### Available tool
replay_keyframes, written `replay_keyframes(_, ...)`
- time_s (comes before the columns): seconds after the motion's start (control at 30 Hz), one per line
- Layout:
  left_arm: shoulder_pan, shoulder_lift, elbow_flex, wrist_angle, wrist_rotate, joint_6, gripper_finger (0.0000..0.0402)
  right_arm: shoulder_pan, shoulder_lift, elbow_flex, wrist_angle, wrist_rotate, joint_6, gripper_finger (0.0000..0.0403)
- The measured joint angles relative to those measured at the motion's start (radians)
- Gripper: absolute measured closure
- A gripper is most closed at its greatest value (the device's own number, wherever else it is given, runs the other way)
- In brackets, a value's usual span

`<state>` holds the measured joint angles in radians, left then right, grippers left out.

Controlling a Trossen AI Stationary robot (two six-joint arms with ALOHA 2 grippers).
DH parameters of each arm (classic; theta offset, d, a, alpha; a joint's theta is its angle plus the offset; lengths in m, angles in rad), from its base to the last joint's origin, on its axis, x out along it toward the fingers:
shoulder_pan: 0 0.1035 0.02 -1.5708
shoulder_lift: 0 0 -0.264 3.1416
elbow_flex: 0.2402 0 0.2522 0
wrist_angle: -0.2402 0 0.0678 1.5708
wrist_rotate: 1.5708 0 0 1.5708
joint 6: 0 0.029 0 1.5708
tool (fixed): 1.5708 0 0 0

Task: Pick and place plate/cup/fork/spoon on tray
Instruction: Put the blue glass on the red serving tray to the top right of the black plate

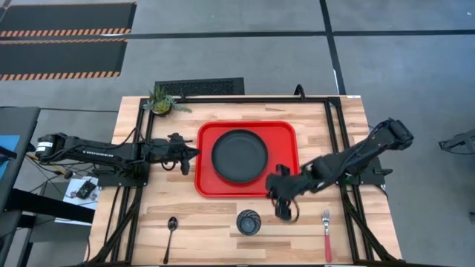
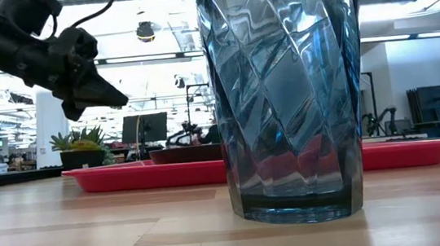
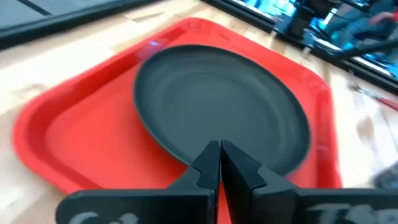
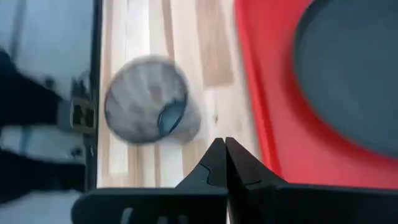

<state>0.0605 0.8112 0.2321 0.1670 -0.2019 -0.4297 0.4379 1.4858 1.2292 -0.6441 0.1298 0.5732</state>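
— Which arm do I send for the cup (image 1: 249, 222)?

— The right gripper (image 1: 282, 199); its fingers are pressed together on nothing; the cup stands upright on the bare wooden table (image 1: 215, 230) just ahead of it, towards the front edge, outside the tray (image 1: 204, 159); I'd have to spread the fingers first. The left gripper (image 1: 184, 153) waits, closed too, at the tray's left rim; the plate (image 1: 239, 156) already lies in the tray; an open workshop lies behind.

Plate (image 1: 240, 156) in tray (image 1: 208, 182); cup (image 1: 249, 222) near its front edge.
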Motion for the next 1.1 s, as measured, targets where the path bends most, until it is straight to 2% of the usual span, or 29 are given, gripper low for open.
replay_keyframes(0.23, 0.000, 0.000, 0.000, 0.002, 0.073, 0.053, 0.0401, 0.077, 0.237, 0.273, -0.183, -0.004, -0.029, 0.0375)
replay_keyframes(0.47, 0.000, 0.000, 0.000, 0.000, 0.126, 0.119, 0.0401, 0.121, 0.419, 0.548, -0.256, -0.048, -0.147, 0.0292)
replay_keyframes(0.6, 0.000, 0.000, 0.000, -0.007, 0.144, 0.148, 0.0401, 0.139, 0.510, 0.660, -0.345, -0.058, -0.215, 0.0242)
replay_keyframes(0.8, 0.000, 0.000, 0.000, -0.030, 0.151, 0.156, 0.0401, 0.141, 0.598, 0.721, -0.423, -0.059, -0.268, 0.0207)
replay_keyframes(1.1, 0.000, 0.000, 0.000, -0.052, 0.155, 0.158, 0.0401, 0.126, 0.629, 0.724, -0.422, -0.081, -0.296, 0.0222)
